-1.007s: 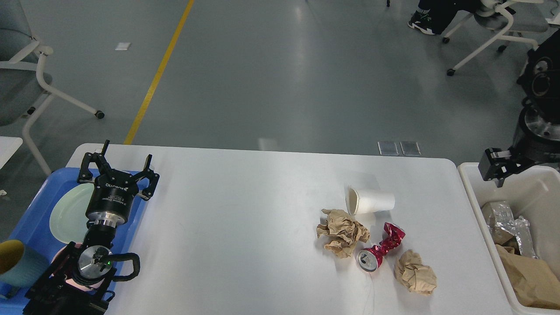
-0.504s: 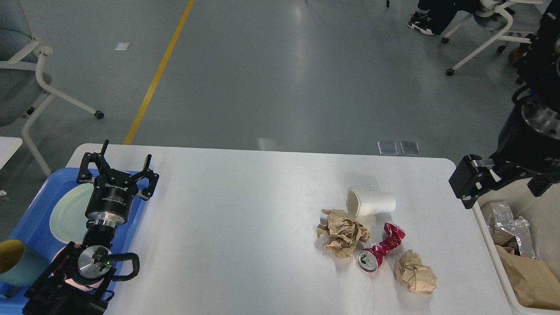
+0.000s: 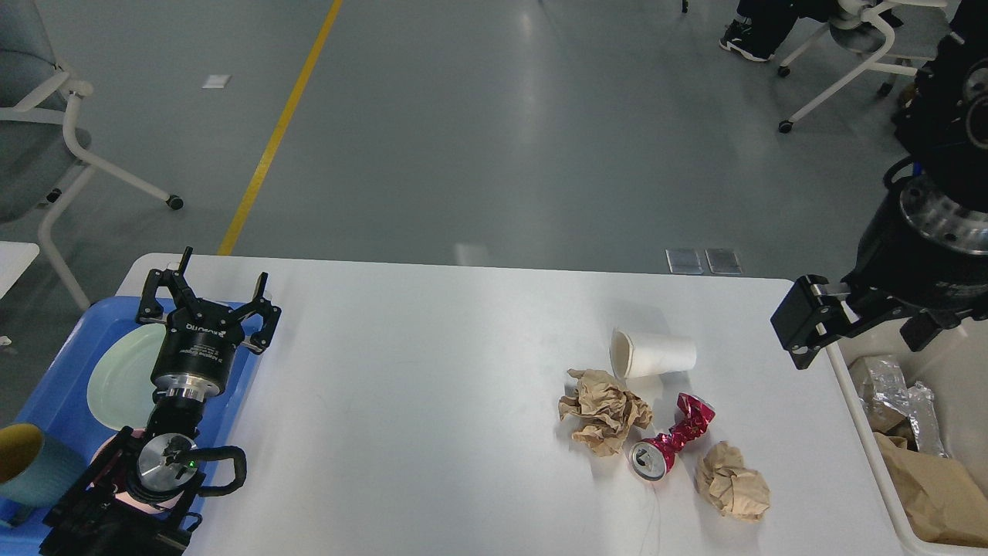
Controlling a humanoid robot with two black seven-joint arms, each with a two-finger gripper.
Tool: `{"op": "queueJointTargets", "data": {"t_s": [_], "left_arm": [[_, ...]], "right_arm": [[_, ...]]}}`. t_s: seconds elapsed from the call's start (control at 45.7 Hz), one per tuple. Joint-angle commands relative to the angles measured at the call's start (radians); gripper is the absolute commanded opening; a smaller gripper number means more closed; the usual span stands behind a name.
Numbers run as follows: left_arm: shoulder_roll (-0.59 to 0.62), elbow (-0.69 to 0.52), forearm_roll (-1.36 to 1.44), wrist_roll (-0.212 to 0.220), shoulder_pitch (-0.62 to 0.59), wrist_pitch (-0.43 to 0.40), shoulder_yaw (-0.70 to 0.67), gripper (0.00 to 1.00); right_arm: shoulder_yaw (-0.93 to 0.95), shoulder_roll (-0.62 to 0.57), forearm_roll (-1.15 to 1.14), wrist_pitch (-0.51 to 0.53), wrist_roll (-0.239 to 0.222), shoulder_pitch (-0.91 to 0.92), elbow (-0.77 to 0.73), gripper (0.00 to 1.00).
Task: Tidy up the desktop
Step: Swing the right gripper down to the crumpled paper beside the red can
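Four litter items grouped right of centre on the desktop (image 3: 432,386): white paper cup (image 3: 653,354) on its side, crumpled brown paper (image 3: 604,409), crushed red can (image 3: 670,439), second brown paper wad (image 3: 732,488). Left gripper (image 3: 208,297) over blue tray (image 3: 54,394) edge, fingers spread wide, empty. Right gripper (image 3: 803,328) at desktop's right edge beside off-white bin (image 3: 864,432); fingers spread wide open.

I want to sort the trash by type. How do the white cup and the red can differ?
The white paper cup keeps its round shape; the red can is crushed and twisted. The cup's mouth faces left, the can's top faces the near edge. Both lie on their sides on the desktop.
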Motion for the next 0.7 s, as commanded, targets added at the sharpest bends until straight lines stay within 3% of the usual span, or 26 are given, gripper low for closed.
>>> {"op": "queueJointTargets", "data": {"t_s": [0.0, 0.35, 0.679], "left_arm": [[-0.001, 0.0, 0.0, 0.0, 0.0, 0.0, 0.0, 0.96], [-0.001, 0.0, 0.0, 0.0, 0.0, 0.0, 0.0, 0.96], [-0.001, 0.0, 0.0, 0.0, 0.0, 0.0, 0.0, 0.96]], "right_arm": [[0.054, -0.023, -0.001, -0.063, -0.001, -0.113, -0.003, 0.98], [0.149, 0.02, -0.012, -0.571, -0.014, -0.676, -0.089, 0.99], [0.159, 0.126, -0.004, -0.754, -0.014, -1.048, -0.33, 0.99]]}}
